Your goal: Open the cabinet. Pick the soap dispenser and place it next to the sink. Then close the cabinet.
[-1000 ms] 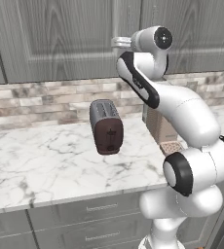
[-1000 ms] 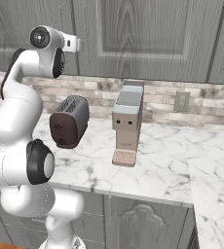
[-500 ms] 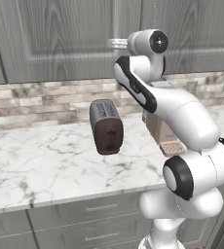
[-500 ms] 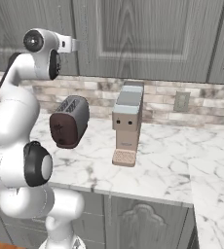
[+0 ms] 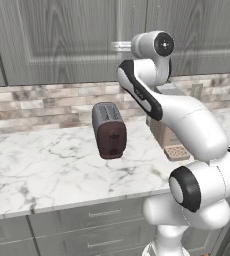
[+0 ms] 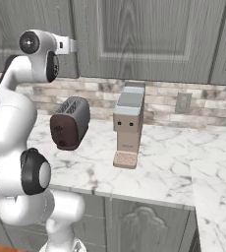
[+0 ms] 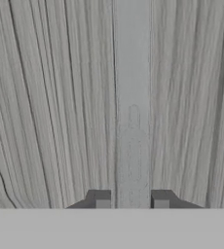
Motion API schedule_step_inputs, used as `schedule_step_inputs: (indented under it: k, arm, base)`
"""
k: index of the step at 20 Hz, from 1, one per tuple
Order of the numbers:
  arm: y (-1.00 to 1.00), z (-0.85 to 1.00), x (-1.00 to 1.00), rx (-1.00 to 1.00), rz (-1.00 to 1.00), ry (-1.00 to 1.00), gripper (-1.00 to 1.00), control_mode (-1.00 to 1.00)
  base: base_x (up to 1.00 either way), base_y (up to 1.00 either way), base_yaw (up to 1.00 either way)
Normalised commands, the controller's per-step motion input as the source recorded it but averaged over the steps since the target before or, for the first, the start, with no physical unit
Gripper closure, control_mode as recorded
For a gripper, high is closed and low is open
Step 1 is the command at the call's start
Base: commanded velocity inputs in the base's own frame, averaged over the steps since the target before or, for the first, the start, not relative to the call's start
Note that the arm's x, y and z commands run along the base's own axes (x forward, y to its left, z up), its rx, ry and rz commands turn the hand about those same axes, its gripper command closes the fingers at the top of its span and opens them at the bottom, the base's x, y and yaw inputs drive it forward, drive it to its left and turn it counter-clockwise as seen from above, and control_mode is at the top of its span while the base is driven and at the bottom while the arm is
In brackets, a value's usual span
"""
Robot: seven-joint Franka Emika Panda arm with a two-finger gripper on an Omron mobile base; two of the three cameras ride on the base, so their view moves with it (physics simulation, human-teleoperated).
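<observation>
The cabinet [image 5: 62,40] [image 6: 149,34] hangs above the counter with one of its grey wood-grain doors slightly ajar. My gripper [image 5: 118,46] [image 6: 71,46] is raised against the door front. In the hand view the slim vertical bar handle [image 7: 132,97] runs straight up between my two fingertips, and the gripper [image 7: 131,202] is shut on it, with the door panel [image 7: 46,97] close behind. The soap dispenser is hidden and the sink is out of view.
A dark brown toaster [image 5: 109,131] [image 6: 70,123] and a tan coffee machine [image 6: 128,125] stand on the marble counter [image 5: 37,165] below the cabinet. Drawer fronts [image 5: 87,220] run under the counter edge. A wall outlet [image 6: 183,102] sits on the brick backsplash.
The hand has drawn back a little, pulling the cabinet door with it, and the fingers have closed on the handle. The toaster and coffee machine have not moved.
</observation>
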Motion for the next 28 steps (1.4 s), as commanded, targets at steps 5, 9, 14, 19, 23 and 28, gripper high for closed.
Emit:
schedule_step_inputs:
  k: [5,9,14,19,23,28]
  arm:
    - [0.34,0.25,-0.37,0.00,-0.04,0.00,1.00,-1.00]
    - [0.37,0.25,-0.40,0.00,-0.11,0.00,1.00,-1.00]
    - [0.42,0.26,-0.39,-0.03,-0.15,0.02,1.00,-1.00]
    - [0.48,0.25,-0.31,-0.05,-0.16,0.08,1.00,-1.00]
    - [0.51,0.28,-0.26,-0.06,-0.13,0.08,1.00,-1.00]
    - [0.53,0.29,-0.25,-0.05,-0.11,0.10,1.00,-1.00]
  base:
    - [0.00,0.00,0.00]
    - [0.00,0.00,0.00]
    - [0.00,0.00,0.00]
    - [0.00,0.00,0.00]
    - [0.00,0.00,0.00]
    - [0.00,0.00,0.00]
